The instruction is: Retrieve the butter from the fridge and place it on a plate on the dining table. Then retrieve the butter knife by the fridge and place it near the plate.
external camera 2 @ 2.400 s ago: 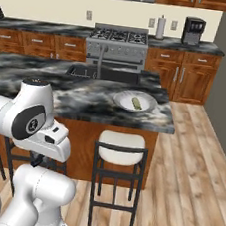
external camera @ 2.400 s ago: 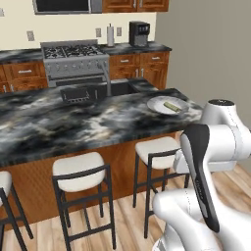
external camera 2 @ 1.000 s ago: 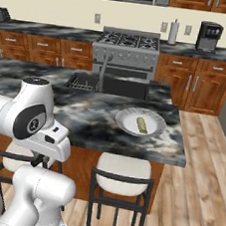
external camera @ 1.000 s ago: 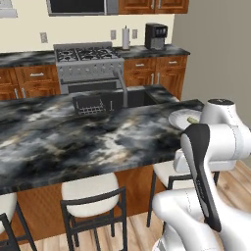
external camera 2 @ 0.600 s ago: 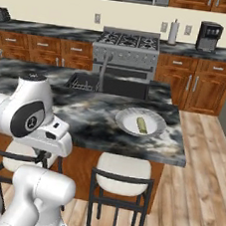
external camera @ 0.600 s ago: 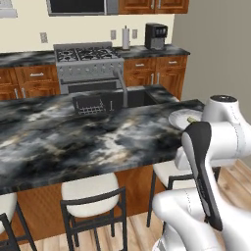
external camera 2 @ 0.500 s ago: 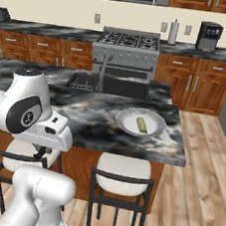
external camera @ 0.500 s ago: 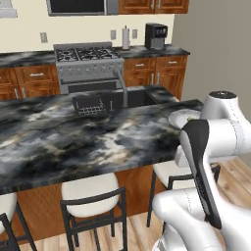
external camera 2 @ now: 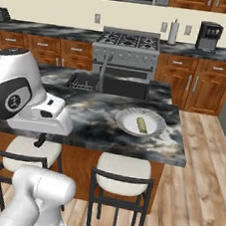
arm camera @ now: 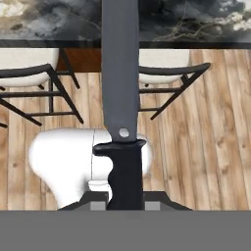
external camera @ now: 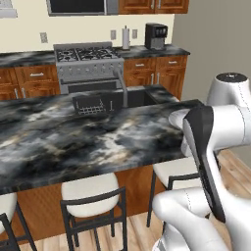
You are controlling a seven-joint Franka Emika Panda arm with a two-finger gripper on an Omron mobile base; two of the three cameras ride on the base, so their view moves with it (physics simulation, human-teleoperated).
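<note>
On the left of the scene, the dining table [external camera 2: 89, 119] carries its built-in sink [external camera 2: 110, 87] at the far side, with three stools [external camera 2: 122, 179] tucked under the near edge. Toward the table's right end lies the plate [external camera 2: 140, 122], with the butter [external camera 2: 141, 124] resting on it near its centre. In the hand view, the gripper [arm camera: 125, 203] is clamped on the dark handle of the butter knife [arm camera: 120, 73], whose grey blade extends away from the hand over the wood floor [arm camera: 215, 137] toward the table edge.
</note>
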